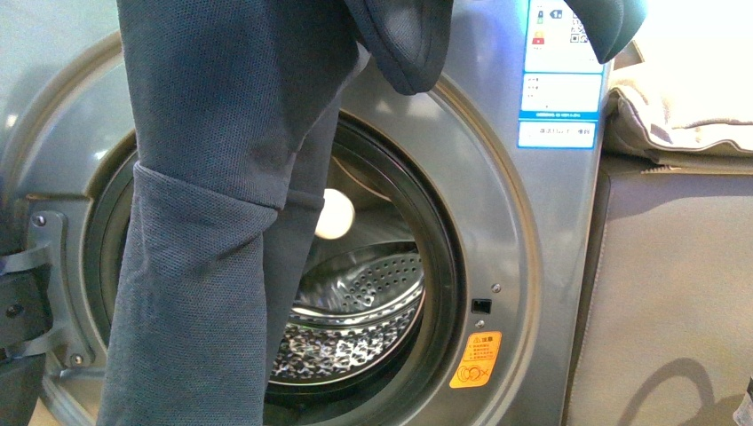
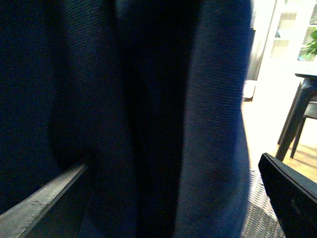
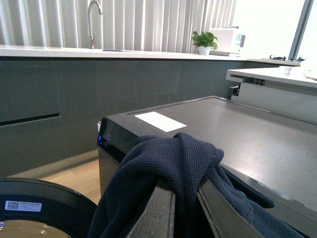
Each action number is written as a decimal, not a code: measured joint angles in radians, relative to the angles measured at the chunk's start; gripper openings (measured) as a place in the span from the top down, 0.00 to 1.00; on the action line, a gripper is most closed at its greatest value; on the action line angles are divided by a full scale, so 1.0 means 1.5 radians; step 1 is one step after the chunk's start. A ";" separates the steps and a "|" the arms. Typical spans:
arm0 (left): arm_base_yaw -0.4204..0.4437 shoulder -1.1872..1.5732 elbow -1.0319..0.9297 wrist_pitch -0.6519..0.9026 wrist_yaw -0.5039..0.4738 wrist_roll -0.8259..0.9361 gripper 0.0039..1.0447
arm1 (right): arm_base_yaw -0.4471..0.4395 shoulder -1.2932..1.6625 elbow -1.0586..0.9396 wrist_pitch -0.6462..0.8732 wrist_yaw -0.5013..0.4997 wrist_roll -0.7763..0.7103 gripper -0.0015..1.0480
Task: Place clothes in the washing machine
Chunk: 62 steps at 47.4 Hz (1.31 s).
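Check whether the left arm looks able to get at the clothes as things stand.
Probably yes. In the left wrist view the clothes hang close before the left end effector, its jaws wide apart and nothing between them and the fabric. The right end effector grips them.

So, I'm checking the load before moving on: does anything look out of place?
Yes: the clothes hang outside the washing machine, draped over the left of its porthole and held bunched in the right gripper. The visible drum holds none of them.

Three close views of clothes [image 1: 222,177]
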 joint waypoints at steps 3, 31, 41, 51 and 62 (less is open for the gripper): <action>-0.002 0.025 0.015 -0.002 -0.027 0.012 0.06 | 0.000 0.000 0.000 0.000 0.000 0.000 0.95; -0.002 0.008 0.004 0.019 -0.260 0.203 0.06 | 0.000 0.000 0.000 0.000 0.000 0.000 0.95; 0.024 0.044 0.021 0.003 -0.233 0.178 0.06 | 0.000 0.000 0.000 0.000 0.000 0.000 0.95; 0.045 0.091 0.036 0.033 -0.286 0.173 0.06 | 0.000 0.000 0.000 0.000 0.001 0.000 0.95; 0.035 0.110 0.045 0.078 -0.233 0.132 0.06 | 0.000 0.000 0.000 0.000 0.001 0.000 0.95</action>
